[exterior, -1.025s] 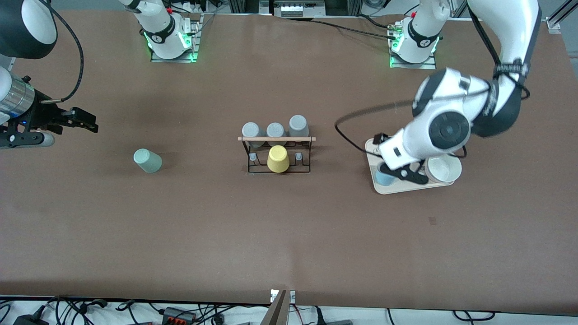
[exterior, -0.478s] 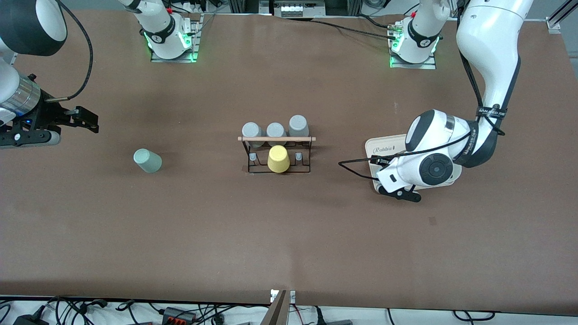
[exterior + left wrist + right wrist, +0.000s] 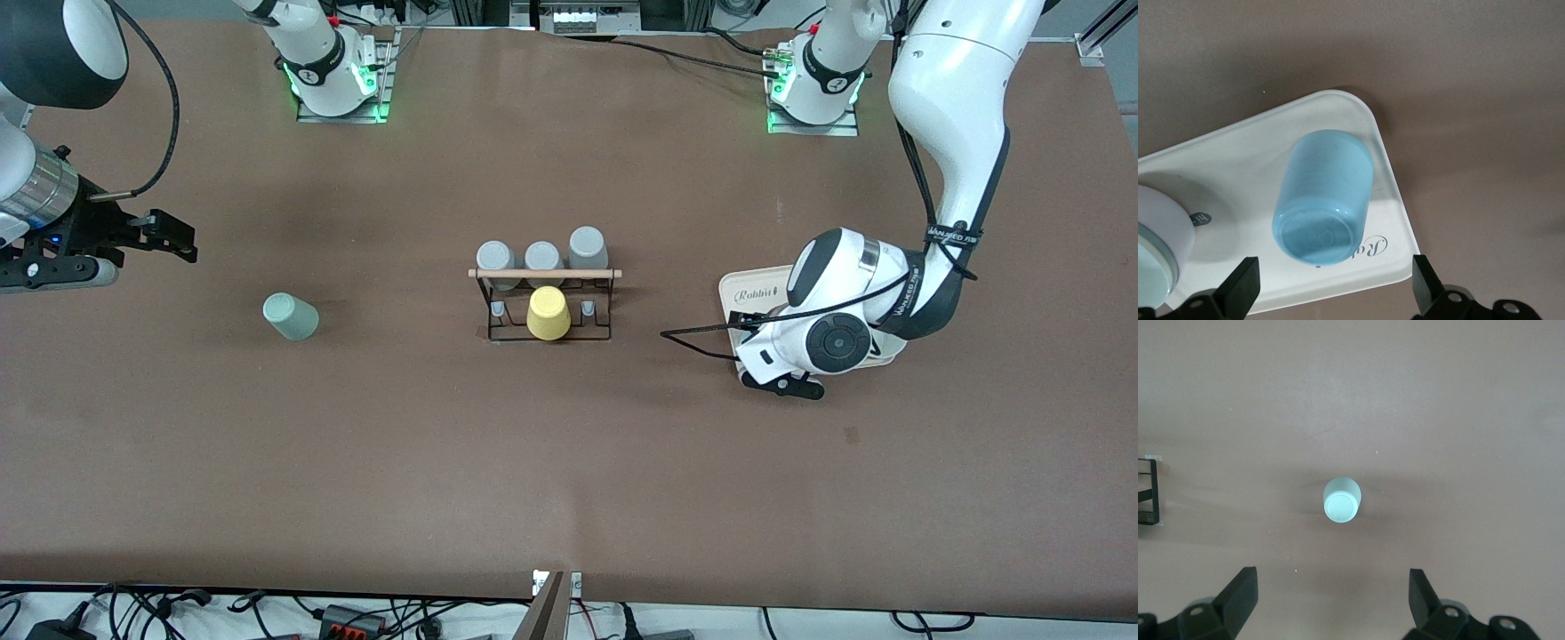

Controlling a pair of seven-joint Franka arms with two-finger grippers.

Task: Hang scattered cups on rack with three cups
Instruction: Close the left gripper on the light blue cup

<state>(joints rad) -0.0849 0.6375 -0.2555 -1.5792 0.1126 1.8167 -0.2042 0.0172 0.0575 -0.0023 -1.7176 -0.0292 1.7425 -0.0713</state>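
While left gripper [image 3: 1331, 293] gapes, blue cup [image 3: 1323, 197] hugs tray edge [image 3: 1388, 180].

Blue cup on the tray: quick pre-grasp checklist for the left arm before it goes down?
1. Left gripper open: ok.
2. Light blue cup between the fingers' line in the left wrist view: ok.
3. Cup upside down on the tray, base up: ok.
4. White bowl apart from the cup: ok.
5. Free peg on the rack beside the yellow cup: ok.
6. Right gripper waits, open, over the table near the sage green cup: ok.
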